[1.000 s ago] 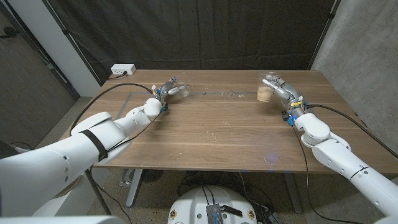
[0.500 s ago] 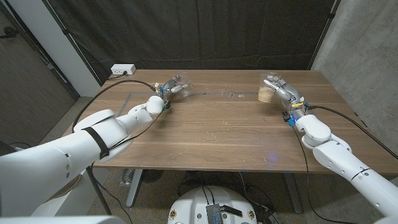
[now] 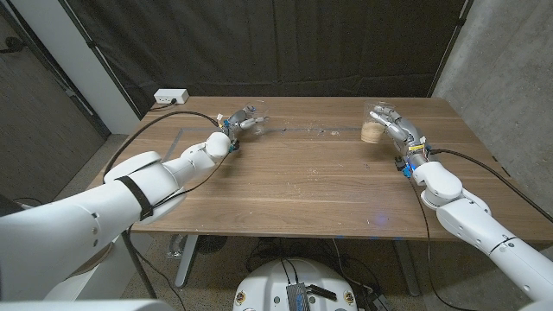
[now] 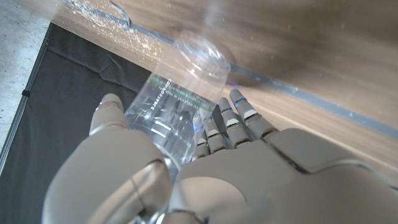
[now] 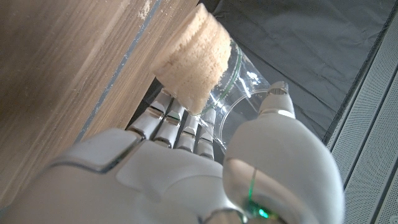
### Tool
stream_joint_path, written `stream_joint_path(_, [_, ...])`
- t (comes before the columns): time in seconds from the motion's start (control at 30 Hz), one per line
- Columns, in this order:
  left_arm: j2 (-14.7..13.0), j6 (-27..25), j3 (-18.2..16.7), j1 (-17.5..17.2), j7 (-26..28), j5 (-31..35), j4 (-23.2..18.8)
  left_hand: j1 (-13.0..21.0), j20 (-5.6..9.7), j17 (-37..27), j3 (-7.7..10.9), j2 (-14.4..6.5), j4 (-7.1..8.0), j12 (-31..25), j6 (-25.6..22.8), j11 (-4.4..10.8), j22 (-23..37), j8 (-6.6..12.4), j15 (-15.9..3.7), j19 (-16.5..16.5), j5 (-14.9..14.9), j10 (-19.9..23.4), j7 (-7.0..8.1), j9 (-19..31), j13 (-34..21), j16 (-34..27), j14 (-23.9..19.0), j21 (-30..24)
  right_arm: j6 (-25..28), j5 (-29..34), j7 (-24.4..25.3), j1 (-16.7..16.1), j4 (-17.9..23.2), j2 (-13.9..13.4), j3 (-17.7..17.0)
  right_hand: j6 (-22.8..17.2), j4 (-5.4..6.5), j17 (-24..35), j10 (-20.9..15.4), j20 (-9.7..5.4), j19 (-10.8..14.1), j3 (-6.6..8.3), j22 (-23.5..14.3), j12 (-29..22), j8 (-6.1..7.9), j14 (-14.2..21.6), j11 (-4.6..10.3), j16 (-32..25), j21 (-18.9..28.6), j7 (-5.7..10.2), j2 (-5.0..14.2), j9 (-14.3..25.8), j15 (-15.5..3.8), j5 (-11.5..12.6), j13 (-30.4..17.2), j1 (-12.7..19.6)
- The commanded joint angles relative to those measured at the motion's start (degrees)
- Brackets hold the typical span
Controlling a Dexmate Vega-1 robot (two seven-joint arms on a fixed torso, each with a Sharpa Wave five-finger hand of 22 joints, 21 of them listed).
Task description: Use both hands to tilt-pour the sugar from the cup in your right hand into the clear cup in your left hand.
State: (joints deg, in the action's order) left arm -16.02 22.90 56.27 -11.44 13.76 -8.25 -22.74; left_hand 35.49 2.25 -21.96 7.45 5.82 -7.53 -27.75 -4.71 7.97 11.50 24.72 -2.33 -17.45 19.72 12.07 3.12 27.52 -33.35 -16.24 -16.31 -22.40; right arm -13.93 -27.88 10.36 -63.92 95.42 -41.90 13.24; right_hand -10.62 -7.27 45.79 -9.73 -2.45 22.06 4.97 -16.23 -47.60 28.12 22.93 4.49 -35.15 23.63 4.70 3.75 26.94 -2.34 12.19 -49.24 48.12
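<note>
since a second ago the left arm has stretched further out and its robot hand has carried the clear cup slightly to the right; the right robot hand with its cup has barely shifted.

the wooden surface point(image 3: 302, 173) lies under both arms, which reach over its far half, well apart from each other. a white power strip point(image 3: 170, 97) sits on the far corner beyond the left robot hand.

the left robot hand point(image 3: 237, 121) is closed around the clear cup point(image 3: 252, 123); the left wrist view shows the fingers point(image 4: 239, 118) on one side of the cup wall and the thumb on the other.

the right robot hand point(image 3: 390, 125) grips the cup of sugar point(image 3: 372, 122), fingers wrapped around its wall. the sugar point(image 5: 189, 65) fills the cup's bottom, just beyond the fingertips. scattered grains point(image 3: 324, 131) lie on the surface between the two robot hands.
</note>
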Motion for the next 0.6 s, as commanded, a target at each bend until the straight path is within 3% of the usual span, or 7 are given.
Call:
stream_joint_path(0.03, [0.41,-1.65,-1.79,-1.94,-1.94,-3.70,-2.33,1.83,0.81,-0.36,-0.11,-0.28,-0.57,-1.25,-2.40,0.32,0.03,1.33,-4.17,-2.84,0.53,2.40,-0.14,0.15,-0.42,-0.79,-2.64,-1.03,0.43,-0.51,0.18,-1.22,0.51,-0.59,-0.71,-0.68,-0.07,0.09,-0.40,-2.57,-0.42,-0.54,-0.06,0.00,0.00,0.35,0.13,0.13,0.20,0.06,0.80,0.21,-10.41,0.05,-0.08,0.04])
stream_joint_path(0.37, [1.42,5.35,-4.46,-4.27,-2.36,-5.70,-2.33,3.25,1.08,-0.52,-0.36,-0.46,-0.50,-2.48,-4.87,0.14,-0.15,2.47,-4.92,-5.04,0.65,4.83,-0.18,-0.05,-0.64,-1.03,-5.15,-1.67,0.78,-0.94,-0.29,-2.39,0.69,-1.43,-1.21,-0.85,-0.02,0.08,-0.52,-2.55,-0.50,-0.59,0.00,-0.05,0.00,0.36,-0.04,0.07,0.24,0.03,1.00,0.23,-10.44,-0.02,-0.18,-0.04])
stream_joint_path(0.6, [2.37,5.57,-5.86,-4.92,-3.06,-6.48,-2.33,3.47,1.01,-0.54,-0.53,-0.46,-0.40,-2.63,-5.10,0.06,-0.22,2.57,-5.16,-5.62,0.63,4.99,-0.26,-0.18,-0.71,-0.84,-5.32,-1.81,1.28,-1.42,-0.50,-3.08,0.99,-1.86,-1.46,-1.04,-0.05,0.04,-0.63,-2.49,-0.54,-0.63,0.03,-0.05,0.05,0.45,-0.15,0.04,0.25,0.06,1.00,0.24,-10.43,-0.06,-0.15,-0.02])
